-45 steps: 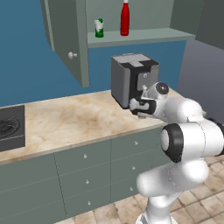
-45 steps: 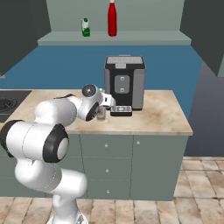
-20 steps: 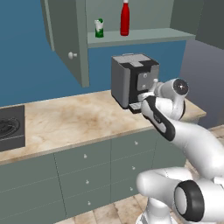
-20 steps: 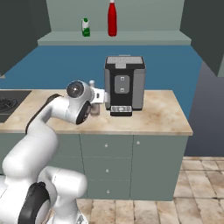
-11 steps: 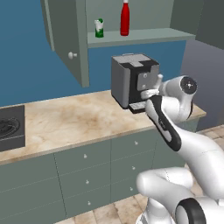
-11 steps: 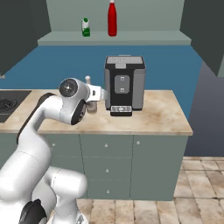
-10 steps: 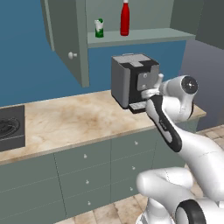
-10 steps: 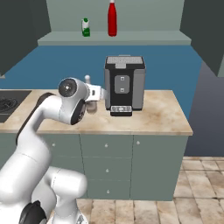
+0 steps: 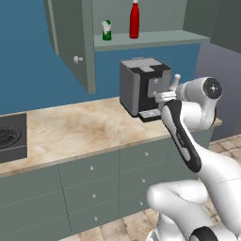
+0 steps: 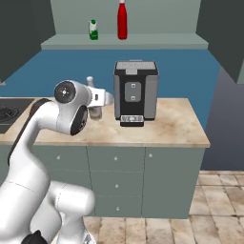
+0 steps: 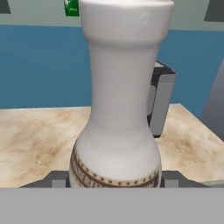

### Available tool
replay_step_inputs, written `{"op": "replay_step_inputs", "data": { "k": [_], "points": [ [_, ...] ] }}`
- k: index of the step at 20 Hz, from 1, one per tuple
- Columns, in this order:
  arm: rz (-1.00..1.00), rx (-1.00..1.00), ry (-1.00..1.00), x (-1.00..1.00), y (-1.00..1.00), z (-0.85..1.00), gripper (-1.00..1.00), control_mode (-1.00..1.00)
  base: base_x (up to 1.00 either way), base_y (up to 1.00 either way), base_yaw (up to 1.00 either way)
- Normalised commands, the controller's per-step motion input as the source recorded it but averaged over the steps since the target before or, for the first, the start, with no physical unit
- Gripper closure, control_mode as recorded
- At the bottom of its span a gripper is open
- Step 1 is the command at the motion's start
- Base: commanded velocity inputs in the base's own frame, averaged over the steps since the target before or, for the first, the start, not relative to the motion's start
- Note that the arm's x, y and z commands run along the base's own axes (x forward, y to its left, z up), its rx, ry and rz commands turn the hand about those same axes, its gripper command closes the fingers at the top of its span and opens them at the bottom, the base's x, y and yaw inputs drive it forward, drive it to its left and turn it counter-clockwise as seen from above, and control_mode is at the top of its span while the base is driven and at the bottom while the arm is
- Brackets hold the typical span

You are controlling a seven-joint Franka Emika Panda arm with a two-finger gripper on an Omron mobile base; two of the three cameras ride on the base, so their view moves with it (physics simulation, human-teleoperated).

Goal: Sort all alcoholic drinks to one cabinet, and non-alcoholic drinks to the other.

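Jaws clamped on one pale bottle (image 11: 120, 105), frame centre. Upper shelf: one red bottle (image 9: 134, 19), one carton (image 9: 107, 30).

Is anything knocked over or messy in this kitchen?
Nothing stands out. The red bottle and the carton stand upright on the cabinet shelf, and the pale bottle sits upright in the gripper. No spills on the counter.

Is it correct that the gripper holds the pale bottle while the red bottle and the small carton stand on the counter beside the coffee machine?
Not quite. The red bottle and the small carton stand on the open cabinet shelf above the coffee machine, as the right base view shows. The gripper does hold the pale bottle.
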Motion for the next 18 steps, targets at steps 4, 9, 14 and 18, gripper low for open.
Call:
{"op": "replay_step_inputs", "data": {
  "k": [4, 9, 14, 18],
  "points": [
    [0.00, 0.00, 0.00, -0.29, 0.06, 0.31, 1.00, -1.00, 0.00, 0.00, 0.00],
    [0.00, 0.00, 0.00, -0.33, 0.07, 0.26, 1.00, -1.00, 0.00, 0.00, 0.00],
    [0.00, 0.00, -0.01, -0.32, 0.08, 0.20, 1.00, -1.00, 0.00, 0.00, 0.00],
    [0.00, 0.00, -0.01, -0.31, 0.07, 0.18, 1.00, -1.00, 0.00, 0.00, 0.00]
  ]
}}
